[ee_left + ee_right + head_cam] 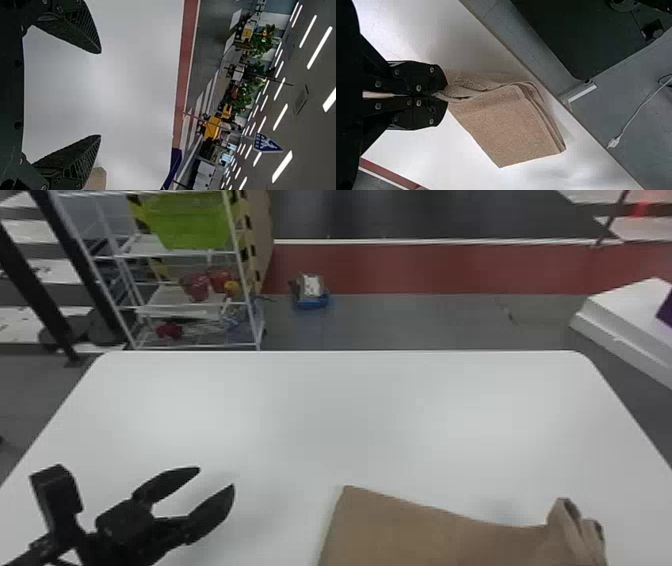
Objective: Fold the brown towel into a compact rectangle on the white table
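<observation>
Brown towel (pixel 506 126) partly folded, 5 o'clock on tabletop (pixel 350 415); right tool (pixel 447 95) pinching it, left tool (pixel 216 477) open. Last fold, squaring likely remain.

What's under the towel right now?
White table shows around the towel, which seems to lie over it at its flat part. Directly beneath, the cloth covers everything, so I can't tell whether anything else is there. The right fingers pinch one end.

The brown, roughly rectangular cloth towel (pixel 410 530) is folded in layers, its left part laid flat near an edge of the smooth white round-cornered table (pixel 350 415), its right end gathered into raised folds.
</observation>
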